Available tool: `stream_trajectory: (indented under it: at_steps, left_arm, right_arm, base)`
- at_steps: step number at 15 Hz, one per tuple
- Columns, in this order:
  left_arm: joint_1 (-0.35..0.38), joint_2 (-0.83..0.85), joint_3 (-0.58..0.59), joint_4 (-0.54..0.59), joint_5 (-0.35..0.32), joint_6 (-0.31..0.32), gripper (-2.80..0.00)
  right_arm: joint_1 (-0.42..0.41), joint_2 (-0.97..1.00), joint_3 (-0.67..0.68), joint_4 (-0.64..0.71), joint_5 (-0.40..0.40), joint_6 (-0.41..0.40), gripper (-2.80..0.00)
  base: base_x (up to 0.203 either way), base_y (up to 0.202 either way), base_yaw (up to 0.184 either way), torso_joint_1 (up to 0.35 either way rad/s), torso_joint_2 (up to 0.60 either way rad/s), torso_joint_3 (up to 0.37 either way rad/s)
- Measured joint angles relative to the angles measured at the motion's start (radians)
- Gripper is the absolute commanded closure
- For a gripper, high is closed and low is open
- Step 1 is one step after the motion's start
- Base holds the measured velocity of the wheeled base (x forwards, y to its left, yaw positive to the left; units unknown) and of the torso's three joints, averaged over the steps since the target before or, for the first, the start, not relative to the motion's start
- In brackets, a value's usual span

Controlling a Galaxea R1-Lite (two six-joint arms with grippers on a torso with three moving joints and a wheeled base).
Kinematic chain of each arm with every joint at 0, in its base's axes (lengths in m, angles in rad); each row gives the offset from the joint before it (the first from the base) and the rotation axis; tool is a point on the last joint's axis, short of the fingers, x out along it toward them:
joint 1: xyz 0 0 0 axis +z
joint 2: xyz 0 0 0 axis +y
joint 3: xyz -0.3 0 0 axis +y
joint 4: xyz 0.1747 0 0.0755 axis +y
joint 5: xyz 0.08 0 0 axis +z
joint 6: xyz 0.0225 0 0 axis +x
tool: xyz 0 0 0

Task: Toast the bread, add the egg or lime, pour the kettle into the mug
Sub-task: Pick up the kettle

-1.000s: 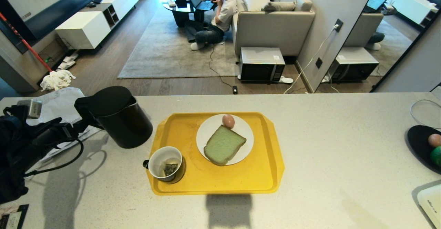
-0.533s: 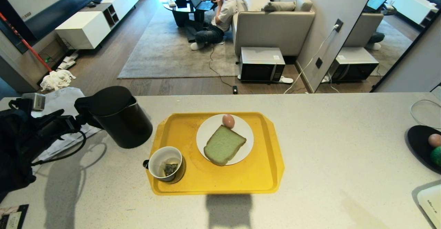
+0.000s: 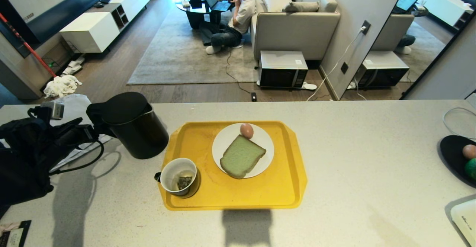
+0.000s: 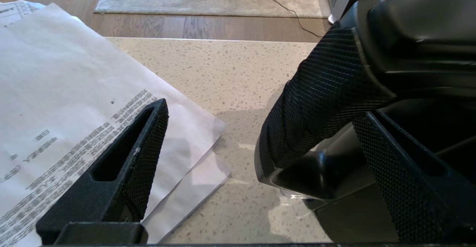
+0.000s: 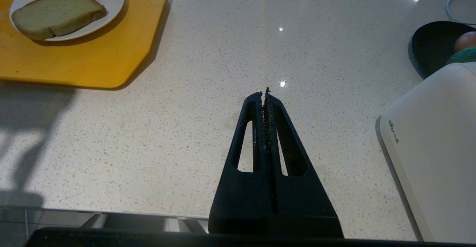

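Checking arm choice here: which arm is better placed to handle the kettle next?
Left. Its open tool straddles the kettle handle, while the right tool hangs shut over bare counter, beyond the yellow tray.

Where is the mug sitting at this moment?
In the head view the mug stands in the near-left corner of the yellow tray, in front of the kettle and left of the bread on its plate.

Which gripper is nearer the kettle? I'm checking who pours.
Left. The left gripper is at the kettle handle, fingers open around it. The right gripper hangs shut over bare counter, far off.
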Motion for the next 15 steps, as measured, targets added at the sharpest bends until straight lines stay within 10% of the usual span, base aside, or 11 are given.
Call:
stream_trajectory:
  at_steps: [6,7,15]
  left_arm:
    - [-0.009,0.025,-0.022,-0.003,0.000,0.005,-2.80]
    - [-0.008,0.026,-0.025,-0.004,0.000,0.005,0.00]
    - [-0.008,0.028,-0.070,0.000,-0.002,0.002,0.00]
  right_arm:
    - [0.000,0.000,0.000,0.000,0.000,0.000,0.00]
    - [0.000,0.000,0.000,0.000,0.000,0.000,0.00]
    - [0.000,0.000,0.000,0.000,0.000,0.000,0.00]
  base:
    - [0.000,0.000,0.000,0.000,0.00,0.000]
    - [0.000,0.000,0.000,0.000,0.00,0.000]
    - [0.000,0.000,0.000,0.000,0.00,0.000]
